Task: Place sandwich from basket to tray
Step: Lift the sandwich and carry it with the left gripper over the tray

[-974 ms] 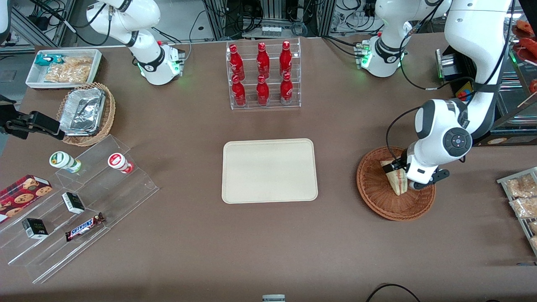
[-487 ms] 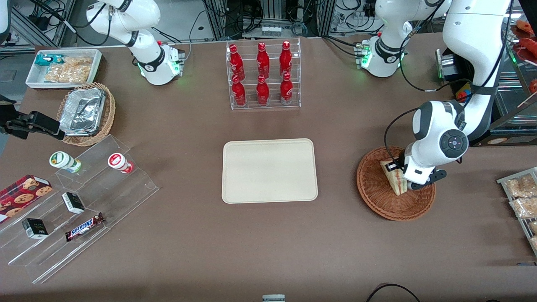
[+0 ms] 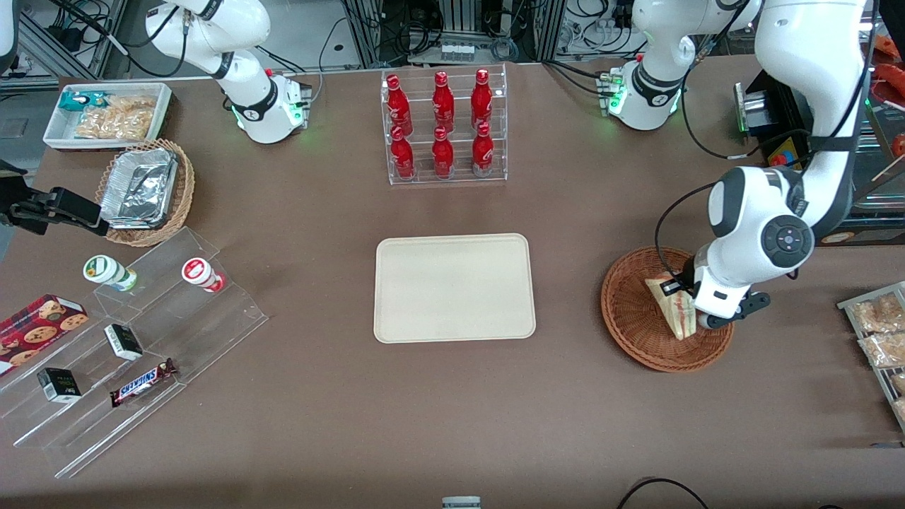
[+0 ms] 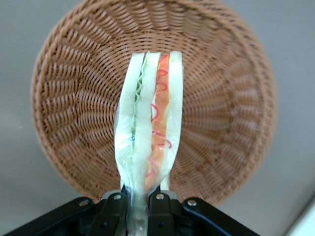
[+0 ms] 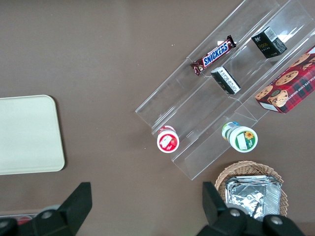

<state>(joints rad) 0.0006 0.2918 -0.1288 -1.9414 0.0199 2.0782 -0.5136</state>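
Note:
The sandwich (image 3: 674, 312), a clear-wrapped wedge with a red and green filling stripe, stands on edge over the reddish-brown woven basket (image 3: 626, 311). My gripper (image 3: 696, 316) is shut on one end of it. In the left wrist view the black fingers (image 4: 114, 209) pinch the wrap of the sandwich (image 4: 150, 128), which hangs above the middle of the basket (image 4: 221, 98). The beige tray (image 3: 452, 288) lies bare at the table's middle, a hand's breadth from the basket toward the parked arm's end.
A clear rack of red bottles (image 3: 443, 127) stands farther from the front camera than the tray. Bagged snacks (image 3: 880, 332) lie at the working arm's end. A stepped acrylic shelf (image 3: 134, 339), a tan basket of foil containers (image 3: 145, 191) and a white bin (image 3: 106, 116) sit toward the parked arm's end.
The gripper, now shut on the sandwich, has shifted a little toward the working arm's end and nearer the front camera, over the basket.

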